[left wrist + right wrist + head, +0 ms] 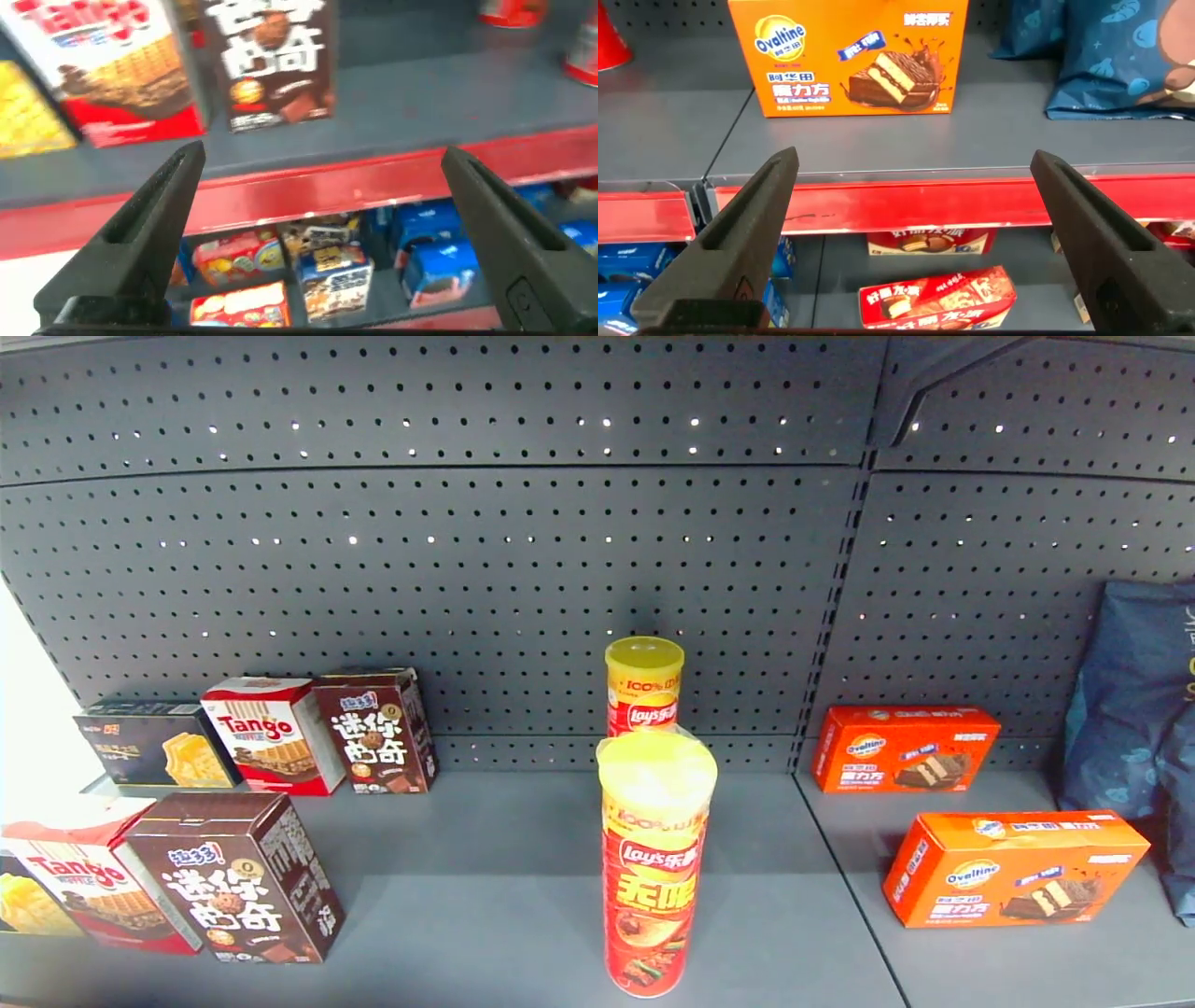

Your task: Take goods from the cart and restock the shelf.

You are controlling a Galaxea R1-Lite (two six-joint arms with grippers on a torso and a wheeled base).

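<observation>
The grey shelf board (504, 887) carries two yellow-lidded red chip cans, one in front (653, 877) and one behind it (644, 686). Snack boxes stand on its left side and two orange boxes (1013, 868) on its right. My left gripper (322, 159) is open and holds nothing. It hangs just in front of the shelf's red edge strip (308, 191), facing a brown cookie box (271, 56) and a red wafer box (112, 75). My right gripper (915, 161) is also open with nothing in it, in front of the red strip (906, 201) below an orange box (845, 56).
A dark blue bag (1134, 709) leans at the shelf's far right, and it also appears as the blue bag (1120, 47) beside the orange box. A perforated back panel (467, 569) closes the shelf. The lower shelf holds packed goods (327, 271) and boxes (934, 294).
</observation>
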